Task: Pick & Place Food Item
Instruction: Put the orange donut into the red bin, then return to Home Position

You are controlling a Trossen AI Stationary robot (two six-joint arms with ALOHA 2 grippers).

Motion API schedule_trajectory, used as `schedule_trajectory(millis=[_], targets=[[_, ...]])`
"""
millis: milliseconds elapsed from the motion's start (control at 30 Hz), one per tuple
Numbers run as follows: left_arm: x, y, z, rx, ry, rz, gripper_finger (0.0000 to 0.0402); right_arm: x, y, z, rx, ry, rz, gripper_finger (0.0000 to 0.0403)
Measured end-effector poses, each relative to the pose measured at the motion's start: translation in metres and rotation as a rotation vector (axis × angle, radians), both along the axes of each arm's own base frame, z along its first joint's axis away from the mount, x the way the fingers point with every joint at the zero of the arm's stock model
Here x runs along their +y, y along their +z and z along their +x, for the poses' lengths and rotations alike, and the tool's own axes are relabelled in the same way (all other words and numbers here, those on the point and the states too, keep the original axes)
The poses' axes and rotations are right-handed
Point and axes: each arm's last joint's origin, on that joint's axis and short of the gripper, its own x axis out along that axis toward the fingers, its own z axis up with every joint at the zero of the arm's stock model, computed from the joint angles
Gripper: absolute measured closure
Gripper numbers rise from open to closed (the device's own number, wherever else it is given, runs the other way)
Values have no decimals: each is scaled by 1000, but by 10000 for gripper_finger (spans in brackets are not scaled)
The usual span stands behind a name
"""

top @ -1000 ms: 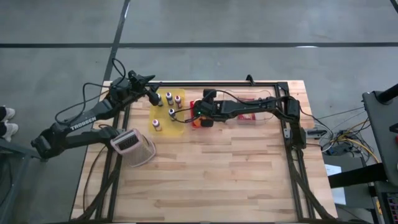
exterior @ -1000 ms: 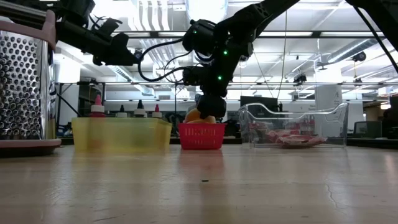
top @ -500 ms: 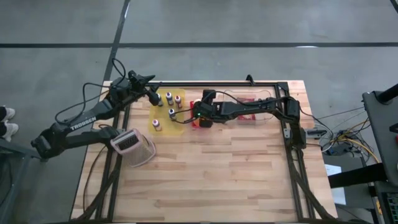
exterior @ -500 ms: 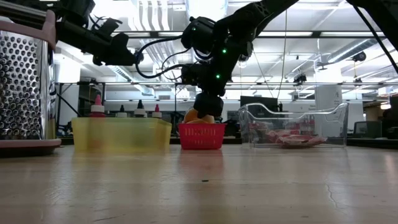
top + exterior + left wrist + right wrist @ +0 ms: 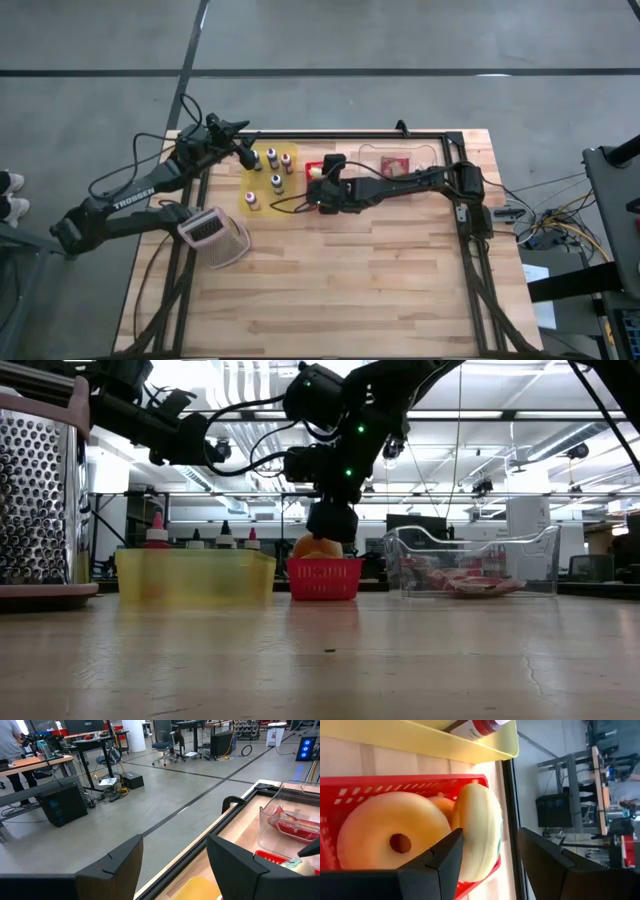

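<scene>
Evidently just let go. Right gripper [image 5: 330, 538]: up off the red basket [image 5: 324, 578] compared with a second ago, when sunk down to the basket rim in the low view; now hanging just above it. Fingers [image 5: 445, 857] spread wider than a second back, pinching nothing. Straight beneath them in the right wrist view, a ring donut [image 5: 390, 840] lying flat in the basket and a second donut [image 5: 477, 832] propped on edge beside it, touching it, both inside the red walls.

From overhead, also swung off the clear container [image 5: 400, 162]: previously stretched across it, now running along its 6 o'clock side, leaving the packets inside uncovered. Container at 3 o'clock of the basket, yellow tray [image 5: 262, 195] of bottles [image 5: 272, 155] at 9 o'clock, basket itself near 12 o'clock of the table.

Reads as the placing step done: food item delivered, sitting in the basket, released. Probably only the retreat left, or a return toward 3 o'clock for another piece.

Left gripper [image 5: 245, 150]: parked as before at 11 o'clock over the table's far edge, fingers spread wide, holding nothing, taking no part
</scene>
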Motion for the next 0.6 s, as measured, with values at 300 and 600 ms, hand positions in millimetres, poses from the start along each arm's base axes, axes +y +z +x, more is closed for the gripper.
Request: schedule_trajectory(millis=[300,600], targets=[[0,0,0,0,0,0,179,18,15,-3,-79,-40,-30,218],[0,0,0,0,0,0,179,31,39,-10,-212,-84,-14,218]])
